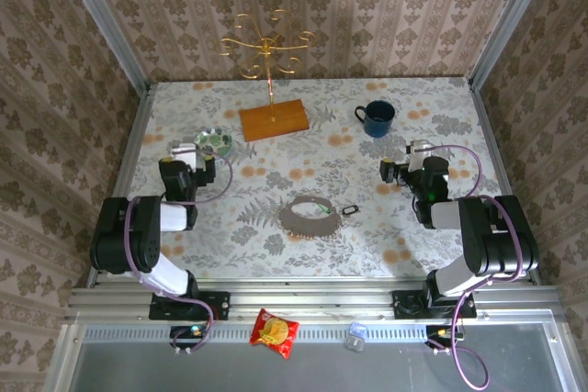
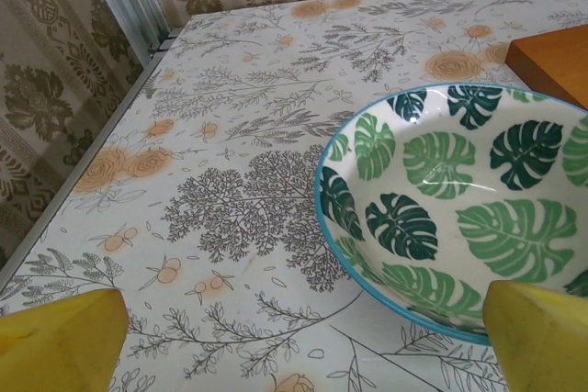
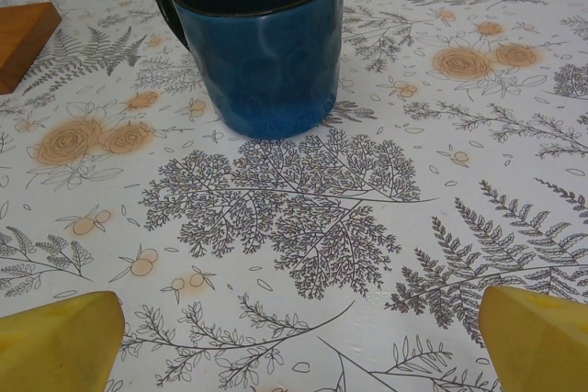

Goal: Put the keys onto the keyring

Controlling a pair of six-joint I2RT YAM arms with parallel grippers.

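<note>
Overhead, the job looks unstarted: a grey-beige collar-like band lies flat at mid-desk [image 1: 367, 254], broad with a beaded edge, with the green-headed key [image 1: 323, 211] at its right rim and a small black loop [image 1: 349, 211] just outside. The left hand [image 1: 186, 149] and right hand [image 1: 415, 150] sit well apart from them, empty. From the left wrist, yellow fingers [image 2: 60, 341] spread wide before a leaf-patterned bowl [image 2: 441, 218]. From the right wrist, the yellow fingers [image 3: 537, 341] likewise gape, facing a blue mug [image 3: 262, 48]. Next, probably, one hand must reach centre and pinch a tiny key off the flat surface.
</note>
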